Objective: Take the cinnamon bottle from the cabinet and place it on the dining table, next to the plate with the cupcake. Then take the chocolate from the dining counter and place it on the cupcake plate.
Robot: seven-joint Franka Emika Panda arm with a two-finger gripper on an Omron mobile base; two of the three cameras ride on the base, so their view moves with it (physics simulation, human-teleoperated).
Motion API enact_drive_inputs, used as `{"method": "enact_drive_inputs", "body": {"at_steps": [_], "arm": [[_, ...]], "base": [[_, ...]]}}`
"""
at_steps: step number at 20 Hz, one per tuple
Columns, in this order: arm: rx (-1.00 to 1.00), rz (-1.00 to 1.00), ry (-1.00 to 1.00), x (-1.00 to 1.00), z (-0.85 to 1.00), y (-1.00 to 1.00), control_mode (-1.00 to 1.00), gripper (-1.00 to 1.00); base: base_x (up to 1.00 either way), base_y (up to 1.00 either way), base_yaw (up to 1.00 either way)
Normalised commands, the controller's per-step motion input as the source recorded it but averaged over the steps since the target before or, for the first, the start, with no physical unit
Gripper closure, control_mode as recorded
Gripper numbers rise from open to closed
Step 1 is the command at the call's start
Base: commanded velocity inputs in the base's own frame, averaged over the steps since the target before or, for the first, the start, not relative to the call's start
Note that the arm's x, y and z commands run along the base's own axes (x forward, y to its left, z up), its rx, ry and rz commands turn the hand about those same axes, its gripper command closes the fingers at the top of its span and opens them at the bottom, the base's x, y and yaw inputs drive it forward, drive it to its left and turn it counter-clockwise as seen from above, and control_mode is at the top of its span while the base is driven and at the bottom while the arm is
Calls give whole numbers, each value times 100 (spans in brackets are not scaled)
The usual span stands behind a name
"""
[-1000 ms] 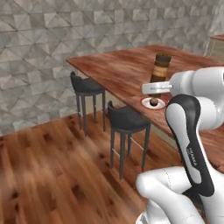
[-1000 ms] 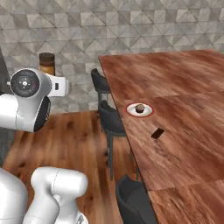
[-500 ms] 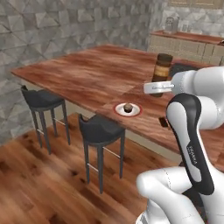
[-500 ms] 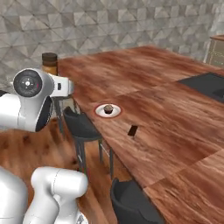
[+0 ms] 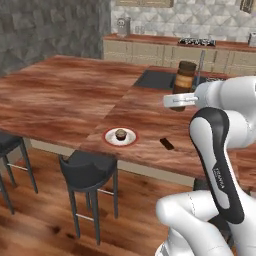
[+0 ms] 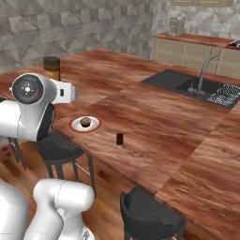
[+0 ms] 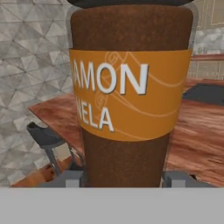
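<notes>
The gripper (image 7: 122, 177) is hugging the cinnamon bottle (image 7: 130, 94) upright, filling the frame's middle in the hand view, where its orange label is readable. The left base view is showing the bottle (image 5: 184, 85) at upper right above the dining table (image 5: 60, 97), while the plate (image 5: 120, 136) with the cupcake (image 5: 120, 133) is sitting center, chocolate (image 5: 167, 143) just right of it. The right base view is adding the tap (image 6: 205, 70) at upper right.

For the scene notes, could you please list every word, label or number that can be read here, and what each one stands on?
"AMON": upper line in white on the orange band of the cinnamon bottle, cut off at the left by the bottle's curve.
"NELA": lower line on the same band, its first letter only partly visible.
A line of white lettering runs down the black band on the robot's arm in the left base view; too small to read.
</notes>
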Motion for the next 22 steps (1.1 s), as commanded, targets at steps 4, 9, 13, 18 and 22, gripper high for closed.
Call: {"method": "enact_drive_inputs", "body": {"at_steps": [4,9,13,18,22], "arm": [[0,0,0,0,0,0,100,100],[0,0,0,0,0,0,100,100],[0,0,0,0,0,0,100,100],[0,0,0,0,0,0,100,100],[0,0,0,0,0,0,100,100]], "base": [[60,46,-37],[64,44,-37],[49,62,-23],[27,84,-2],[64,36,-13]]}}
